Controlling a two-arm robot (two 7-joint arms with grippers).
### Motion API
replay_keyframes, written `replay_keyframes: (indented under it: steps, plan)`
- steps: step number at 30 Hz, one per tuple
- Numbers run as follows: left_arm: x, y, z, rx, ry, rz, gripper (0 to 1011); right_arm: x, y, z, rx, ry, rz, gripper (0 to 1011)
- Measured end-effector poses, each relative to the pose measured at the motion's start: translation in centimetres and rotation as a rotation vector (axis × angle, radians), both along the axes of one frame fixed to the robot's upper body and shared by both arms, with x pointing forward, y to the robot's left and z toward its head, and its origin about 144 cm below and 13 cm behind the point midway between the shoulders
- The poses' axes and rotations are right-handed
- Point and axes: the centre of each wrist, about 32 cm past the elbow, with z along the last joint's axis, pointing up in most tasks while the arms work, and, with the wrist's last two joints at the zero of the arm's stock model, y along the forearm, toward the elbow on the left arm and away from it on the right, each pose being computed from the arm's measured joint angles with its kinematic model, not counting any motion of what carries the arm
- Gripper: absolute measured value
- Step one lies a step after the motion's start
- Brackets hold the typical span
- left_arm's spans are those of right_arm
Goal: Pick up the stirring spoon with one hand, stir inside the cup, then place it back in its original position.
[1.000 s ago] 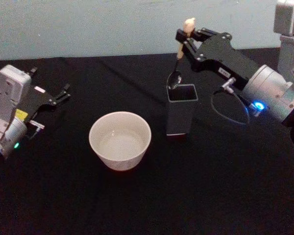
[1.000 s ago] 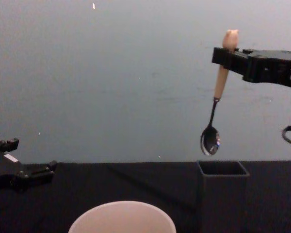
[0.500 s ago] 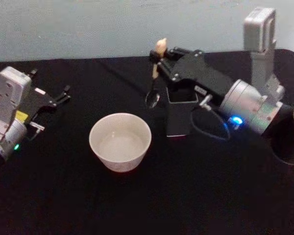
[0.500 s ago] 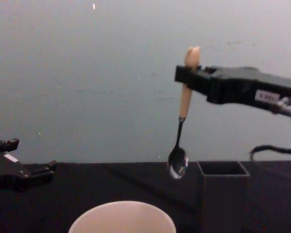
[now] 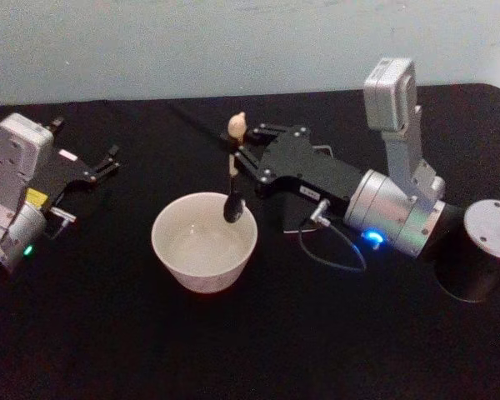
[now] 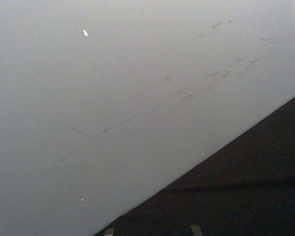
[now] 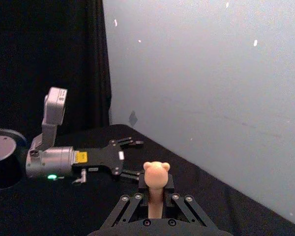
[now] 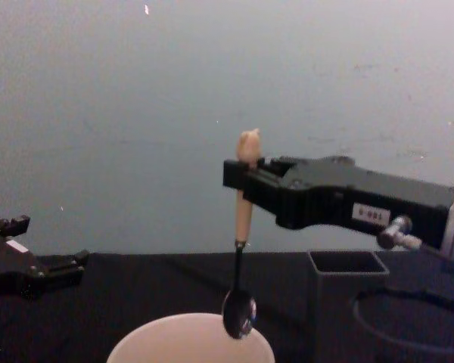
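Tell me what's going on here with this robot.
The right gripper is shut on the pale handle of a slim, shiny-bowled stirring spoon, holding it upright with its bowl at the rim of the wide cream cup. The tall dark grey square holder stands right of the cup. The left gripper sits open, off to the left.

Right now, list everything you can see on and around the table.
stirring spoon: one, beige handle and shiny metal bowl, hanging upright from the right gripper, bowl at the cup's right rim
cup: one, cream, mid-table
holder: one, dark grey, square, right of the cup, partly behind the right gripper
table: one, black
wall: one, pale grey-blue, behind the table
cylinder: one, dark with a grey top, at the table's right edge
right gripper: one, black, shut on the spoon's handle above the cup's right side
left gripper: one, black, open, parked at the table's left
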Motion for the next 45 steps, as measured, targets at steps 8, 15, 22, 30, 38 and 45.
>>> replay_keyframes:
  steps: [8, 15, 22, 30, 38, 45]
  plan:
    - [0.0, 0.0, 0.0, 0.000, 0.000, 0.000, 1002, -0.3, 0.7, -1.3, -0.008, 0.021, 0.013, 166]
    - [0.0, 0.0, 0.0, 0.000, 0.000, 0.000, 1001, -0.2, 1.2, -2.5, 0.009, 0.011, 0.026, 166]
    - [0.0, 0.0, 0.0, 0.000, 0.000, 0.000, 1001, 0.2, 1.9, -3.3, 0.026, -0.008, 0.031, 166]
    - [0.0, 0.0, 0.0, 0.000, 0.000, 0.000, 1001, 0.7, 2.2, -4.4, 0.047, -0.028, 0.052, 166]
    - [0.0, 0.0, 0.0, 0.000, 0.000, 0.000, 1001, 1.0, 2.4, -5.3, 0.062, -0.041, 0.061, 166]
    - [0.0, 0.0, 0.0, 0.000, 0.000, 0.000, 1001, 1.1, 2.6, -6.0, 0.052, -0.041, 0.060, 166]
